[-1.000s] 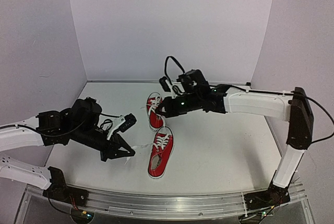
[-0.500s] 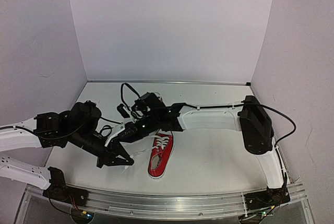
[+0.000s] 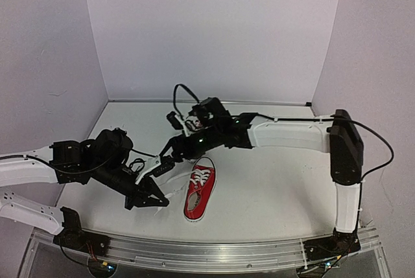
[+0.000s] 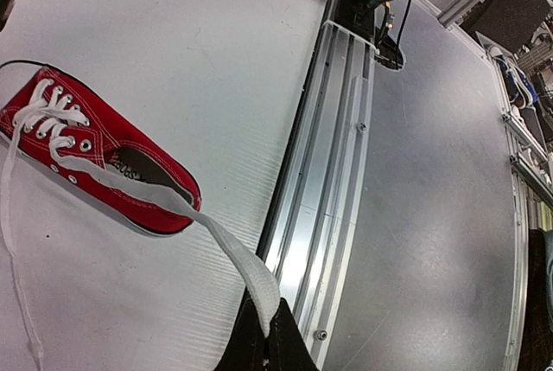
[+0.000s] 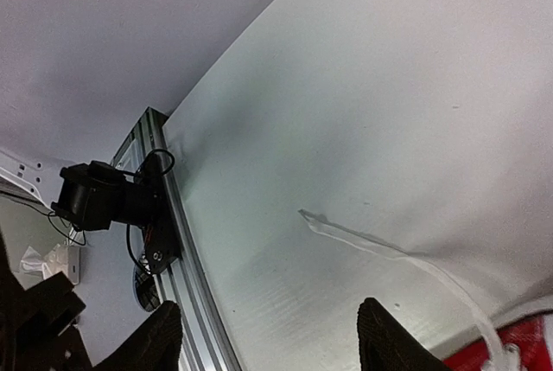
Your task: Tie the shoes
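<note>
One red shoe [image 3: 199, 191] with white laces lies heel toward me near the table's front; the left wrist view shows it on its sole [image 4: 97, 159]. My left gripper [image 3: 159, 199] is shut on the end of one lace [image 4: 226, 248], which runs taut from the eyelets to the jaws [image 4: 264, 335]. My right gripper [image 3: 166, 163] hovers open just left of this shoe, above the left gripper. Between its fingertips [image 5: 162, 335] shows bare table, with the other lace [image 5: 371, 238] lying loose beyond them. The second shoe is almost wholly hidden behind the right arm.
An aluminium rail [image 4: 324, 181] borders the table's front edge close to the left gripper. The left arm's base [image 5: 102, 195] is bolted there. White walls enclose the table at the back and sides.
The right arm left the far shoe, swung left and forward, and opened its jaws; it now sits by the near shoe. The left gripper kept hold of the lace and barely moved.
</note>
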